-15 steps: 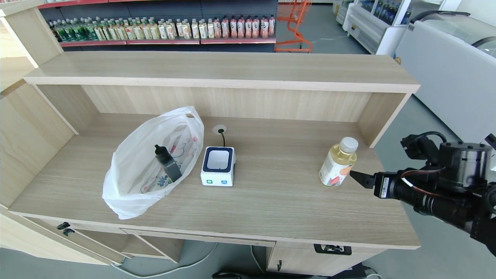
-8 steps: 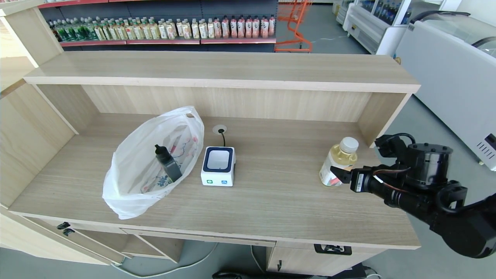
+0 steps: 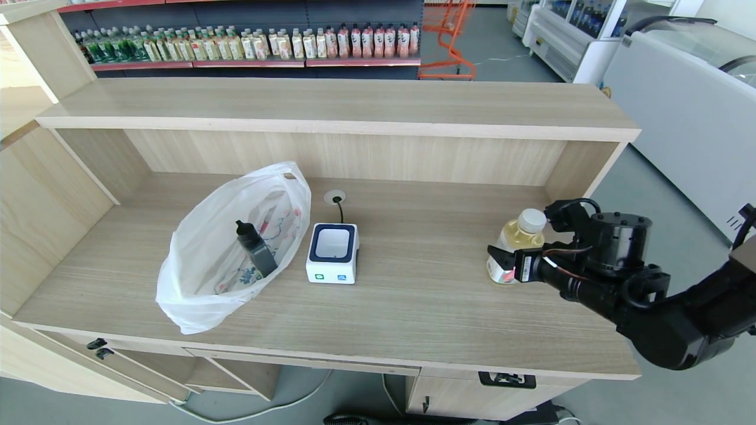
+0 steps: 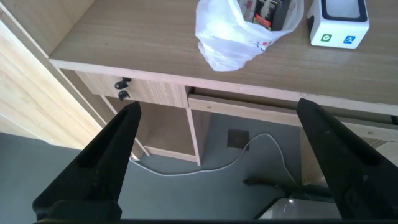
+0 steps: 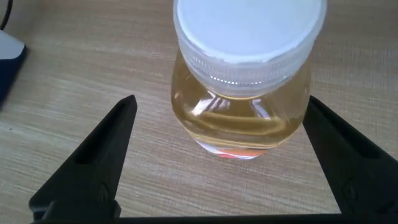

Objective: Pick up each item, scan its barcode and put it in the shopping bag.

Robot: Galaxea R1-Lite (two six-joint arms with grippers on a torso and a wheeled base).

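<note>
A clear bottle (image 3: 518,241) of yellow drink with a white cap stands upright at the right of the wooden counter (image 3: 413,307). My right gripper (image 3: 507,261) is open and level with the bottle's lower half. In the right wrist view the bottle (image 5: 241,93) stands between the two fingers of the right gripper (image 5: 221,104) with a gap on the left only. The white shopping bag (image 3: 207,277) lies open at the left, with a dark bottle (image 3: 255,248) inside. My left gripper (image 4: 219,106) is open, higher than the counter's front edge, holding nothing.
A white barcode scanner (image 3: 332,252) with a dark window sits mid-counter beside the bag, its cable running to a hole behind it. A raised back wall and side panels enclose the counter. The left wrist view shows the shopping bag (image 4: 242,37), the scanner (image 4: 339,22) and drawers below.
My right arm has moved left along the counter, from beside the bottle until its fingers stand on either side of it. Bottle, bag and scanner have not moved.
</note>
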